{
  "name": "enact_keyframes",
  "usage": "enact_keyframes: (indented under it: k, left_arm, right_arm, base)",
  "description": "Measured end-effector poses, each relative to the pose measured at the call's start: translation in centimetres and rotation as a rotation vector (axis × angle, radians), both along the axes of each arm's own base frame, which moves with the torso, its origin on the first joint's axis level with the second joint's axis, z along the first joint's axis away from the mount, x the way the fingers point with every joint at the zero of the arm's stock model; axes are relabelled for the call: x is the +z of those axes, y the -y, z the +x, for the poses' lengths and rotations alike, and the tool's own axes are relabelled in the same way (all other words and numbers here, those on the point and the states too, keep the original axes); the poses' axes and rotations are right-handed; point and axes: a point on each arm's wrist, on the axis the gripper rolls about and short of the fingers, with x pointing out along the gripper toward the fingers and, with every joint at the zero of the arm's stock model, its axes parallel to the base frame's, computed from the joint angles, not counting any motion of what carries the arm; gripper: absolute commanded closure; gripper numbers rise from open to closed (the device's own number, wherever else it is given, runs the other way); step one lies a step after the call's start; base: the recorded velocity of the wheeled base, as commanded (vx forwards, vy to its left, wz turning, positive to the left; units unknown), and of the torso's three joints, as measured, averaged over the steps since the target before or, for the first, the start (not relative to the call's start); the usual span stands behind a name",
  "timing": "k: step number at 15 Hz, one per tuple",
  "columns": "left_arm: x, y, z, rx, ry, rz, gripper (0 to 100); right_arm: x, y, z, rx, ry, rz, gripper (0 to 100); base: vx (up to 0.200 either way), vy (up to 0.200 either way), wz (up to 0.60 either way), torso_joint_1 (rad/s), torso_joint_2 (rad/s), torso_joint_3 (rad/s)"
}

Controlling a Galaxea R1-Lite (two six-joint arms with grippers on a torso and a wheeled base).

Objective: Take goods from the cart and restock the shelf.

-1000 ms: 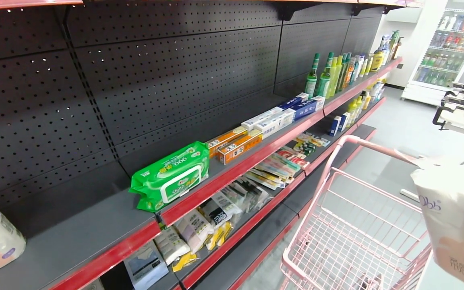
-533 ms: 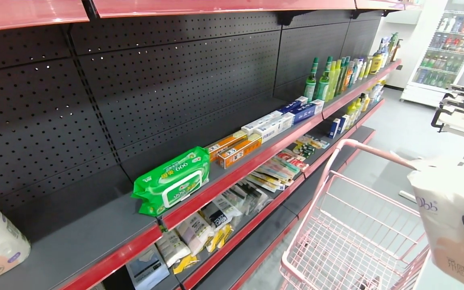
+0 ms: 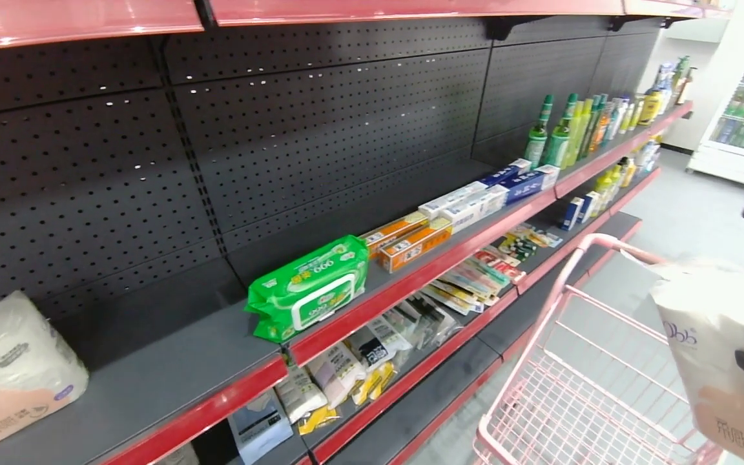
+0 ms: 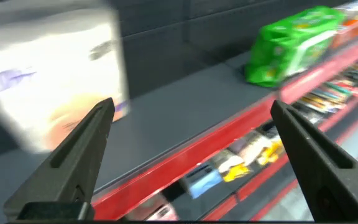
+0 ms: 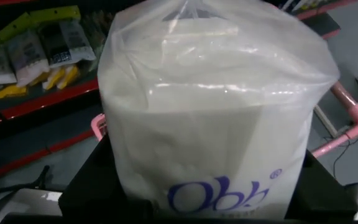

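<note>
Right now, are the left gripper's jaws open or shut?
Open: the left gripper has its black jaws wide apart, nothing held between them.

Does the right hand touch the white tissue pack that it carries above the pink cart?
Touching. The right wrist view shows the right hand with its dark fingers pressed against both sides of the tissue pack.

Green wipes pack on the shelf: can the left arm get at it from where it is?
Probably yes. The left claw is open and empty, and bare shelf lies between it and the green wipes pack.
</note>
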Motion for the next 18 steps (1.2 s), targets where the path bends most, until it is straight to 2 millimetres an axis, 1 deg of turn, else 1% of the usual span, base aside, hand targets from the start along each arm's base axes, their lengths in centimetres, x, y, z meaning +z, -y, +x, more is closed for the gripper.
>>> enact_keyframes:
  k: [14, 18]
  left_arm:
    - [0.0, 0.0, 0.0, 0.001, 0.000, 0.000, 0]
    - [0.0, 0.0, 0.0, -0.001, 0.001, 0.000, 0]
  right_arm:
    - [0.6, 0.1, -0.5, 0.000, 0.039, -0.025, 100]
    - [0.5, 0.2, -1.3, -0.005, 0.065, -0.038, 100]
  base:
    - [0.000, 0.000, 0.60, 0.003, 0.00, 0.000]
    - [0.000, 0.000, 0.60, -0.001, 0.00, 0.001]
